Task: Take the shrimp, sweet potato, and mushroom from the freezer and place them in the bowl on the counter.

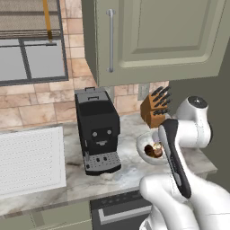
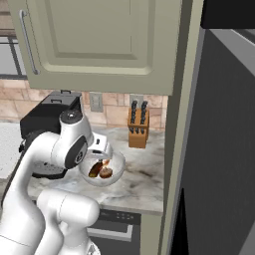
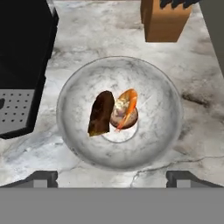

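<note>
Pincer (image 3: 112,177) gapes above bowl (image 3: 159,131) on marbled counter (image 3: 192,65).

shrimp (image 3: 127,105) in bowl (image 3: 78,87), on counter (image 3: 109,30), btwn coffee machine (image 1: 96,128) & knife block (image 1: 155,110)

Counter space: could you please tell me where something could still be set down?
Bare counter lies in front of the bowl and between bowl and coffee machine. The white drying mat is also bare. It is tighter between bowl and knife block.
</note>
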